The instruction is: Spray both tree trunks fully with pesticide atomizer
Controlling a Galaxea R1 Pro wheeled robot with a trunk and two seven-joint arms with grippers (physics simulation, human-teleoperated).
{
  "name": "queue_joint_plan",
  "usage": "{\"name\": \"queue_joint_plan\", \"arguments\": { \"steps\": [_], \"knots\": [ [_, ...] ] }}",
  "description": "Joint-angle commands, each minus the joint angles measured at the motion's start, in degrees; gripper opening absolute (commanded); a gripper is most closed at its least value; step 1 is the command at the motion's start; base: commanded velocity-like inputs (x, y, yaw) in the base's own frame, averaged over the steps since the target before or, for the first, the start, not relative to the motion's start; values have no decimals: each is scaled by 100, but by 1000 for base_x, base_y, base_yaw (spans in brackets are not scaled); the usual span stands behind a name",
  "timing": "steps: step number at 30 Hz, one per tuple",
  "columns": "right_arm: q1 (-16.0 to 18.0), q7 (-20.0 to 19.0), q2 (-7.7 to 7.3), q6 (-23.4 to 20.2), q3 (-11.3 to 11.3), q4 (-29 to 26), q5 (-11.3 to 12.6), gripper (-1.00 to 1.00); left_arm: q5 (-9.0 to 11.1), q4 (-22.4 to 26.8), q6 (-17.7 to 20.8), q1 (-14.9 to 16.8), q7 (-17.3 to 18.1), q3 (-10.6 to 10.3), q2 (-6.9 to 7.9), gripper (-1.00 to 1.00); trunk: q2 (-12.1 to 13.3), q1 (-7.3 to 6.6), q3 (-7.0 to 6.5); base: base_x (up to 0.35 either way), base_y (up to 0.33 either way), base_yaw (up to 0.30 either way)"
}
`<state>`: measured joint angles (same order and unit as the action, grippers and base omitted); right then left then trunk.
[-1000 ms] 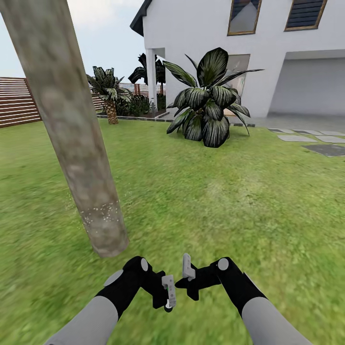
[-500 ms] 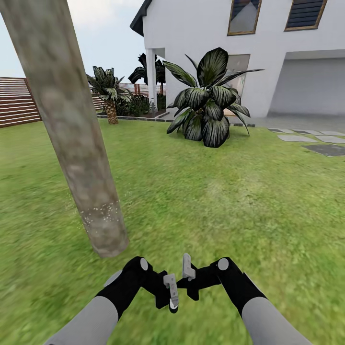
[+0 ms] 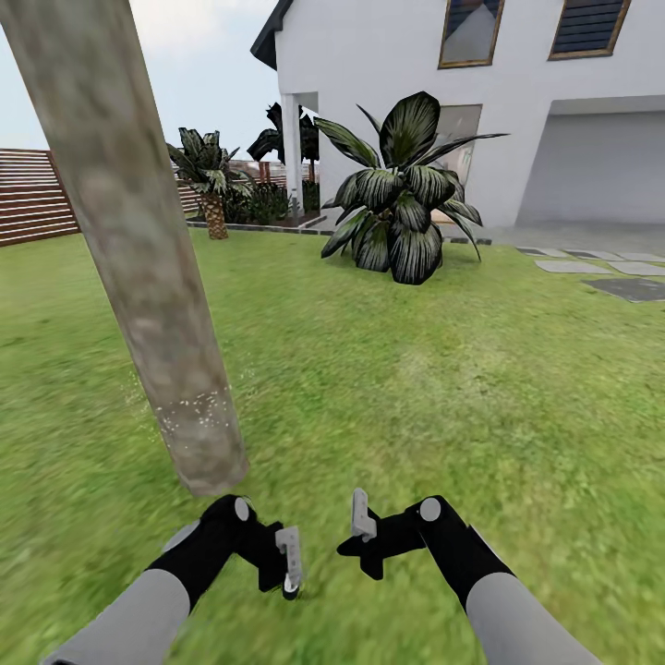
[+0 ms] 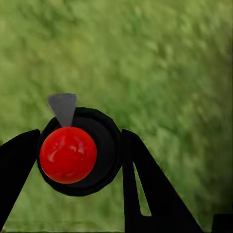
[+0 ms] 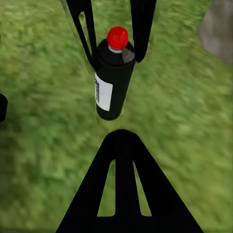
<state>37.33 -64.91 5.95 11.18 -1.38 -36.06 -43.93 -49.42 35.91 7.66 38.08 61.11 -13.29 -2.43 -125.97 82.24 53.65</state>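
The pesticide atomizer (image 4: 68,154), a black bottle with a red top, sits between the fingers of my left gripper (image 4: 77,145), which is shut on it. The right wrist view shows the atomizer (image 5: 112,77) upright over grass, held near its top by the left gripper (image 5: 114,43). In the head view the left gripper (image 3: 289,559) hangs low, just right of the base of a tree trunk (image 3: 148,277), mottled grey-brown and leaning. A band of pale specks marks the trunk low down. My right gripper (image 3: 362,517) is shut and holds nothing. The trunk's foot (image 5: 218,29) shows beyond the bottle.
Grass lawn (image 3: 416,388) spreads ahead and right. A large dark-leaved shrub (image 3: 402,194) stands before the white house (image 3: 388,65). Stepping slabs (image 3: 600,268) lie at the far right. A slatted fence (image 3: 32,194) and a short palm (image 3: 212,175) are at the back left.
My left arm has swung left with the atomizer, away from the right gripper and closer to the trunk's base. The right arm and the camera have stayed put.
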Motion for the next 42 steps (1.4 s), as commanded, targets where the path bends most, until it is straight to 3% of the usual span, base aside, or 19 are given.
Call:
{"name": "queue_joint_plan", "arguments": {
  "steps": [1,7,8,11,15,17,20,22,25,27,29,30,31,33,34,35,37,39,42],
  "knots": [
    [2,-4,2,59,6,-7,-54,-100,20,12,60,-3,33,0,67,-100,-2,-1,5,0,0,0],
    [2,4,2,60,6,10,-62,-100,26,4,47,-52,50,2,530,-100,-2,-1,5,0,0,0],
    [2,4,2,60,6,11,-62,100,32,4,45,-55,50,3,609,-100,-2,-1,5,0,0,0],
    [2,17,-3,60,11,14,-63,100,53,3,47,-62,50,9,813,-100,-2,-1,5,0,0,0],
    [-1,104,-56,73,53,29,-69,100,62,0,57,-64,-7,16,875,-100,-2,-1,5,0,0,0],
    [-17,576,-226,79,125,80,-71,100,63,-4,65,-68,-148,133,875,-100,-2,-1,5,0,0,0],
    [-38,1823,-633,83,210,612,-65,100,76,-90,68,-79,-756,715,828,-100,-2,-1,5,0,0,0],
    [-47,2673,-949,132,239,1404,-9,100,77,-386,73,-87,-1253,1133,807,-100,-2,-1,5,0,0,0],
    [-63,4248,-1187,412,407,2743,609,100,163,-990,77,-90,-2094,1775,803,-100,-2,-1,5,0,0,0],
    [-155,5396,-1213,559,445,3213,1096,100,310,-1344,76,-93,-2631,2211,816,-100,-2,-1,5,0,0,0],
    [-423,6486,-1191,785,461,3346,1597,100,504,-1659,72,-107,-3181,2602,812,-100,-2,-1,5,0,0,0],
    [-600,7136,-1164,992,466,3391,2001,100,655,-1882,67,-147,-3596,2840,807,-100,-2,-1,5,0,0,0],
    [-723,7546,-1128,1173,469,3419,2398,100,862,-2055,62,-220,-4031,3068,802,-100,-2,-1,5,0,0,0],
    [-906,7863,-1096,1337,471,3436,2926,100,1395,-2197,-81,-439,-4749,3413,798,-100,-2,-1,5,0,0,0],
    [-941,7904,-1090,1358,471,3439,3026,100,1591,-2218,-270,-547,-4925,3476,798,-100,-2,-1,5,0,0,0],
    [-990,7941,-1083,1381,472,3441,3134,100,1962,-2235,-937,-849,-5229,3545,797,-100,-2,-1,5,0,0,0],
    [-1028,7960,-1071,1392,467,3439,3189,100,2303,-2254,-1593,-1206,-5598,3588,797,-100,-2,-1,5,0,0,0],
    [-1039,7974,-1030,1397,462,3445,3192,100,2448,-2261,-1785,-1381,-5765,3600,803,-100,-2,-1,5,0,0,0],
    [-1270,7968,-779,1382,461,3460,3181,100,2889,-2258,-2029,-1708,-5834,3603,804,-100,-2,-1,5,0,0,0]
  ]
}}
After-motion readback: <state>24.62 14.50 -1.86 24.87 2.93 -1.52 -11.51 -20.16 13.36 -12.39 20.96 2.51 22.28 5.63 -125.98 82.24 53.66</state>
